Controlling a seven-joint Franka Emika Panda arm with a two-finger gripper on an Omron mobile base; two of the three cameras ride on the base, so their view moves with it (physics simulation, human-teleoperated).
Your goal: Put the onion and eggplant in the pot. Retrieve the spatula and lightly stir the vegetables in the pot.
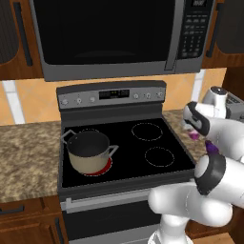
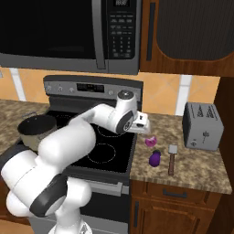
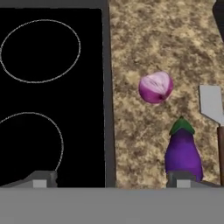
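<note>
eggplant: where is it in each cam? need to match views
Left base view: a purple sliver of the eggplant at the right, mostly behind the arm.
Right base view: right of centre on the counter, between the stove and the spatula.
Hand view: lower right, green cap pointing up, spatula at the right edge.
Shared landmark: the onion lies beside it in all three.

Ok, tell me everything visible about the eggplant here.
The eggplant is small, glossy dark purple, with a green cap at one end. It lies on its side on the speckled stone counter, right of the stove, between the red onion and the spatula, apparently touching neither. The pot holds nothing yet.
</note>
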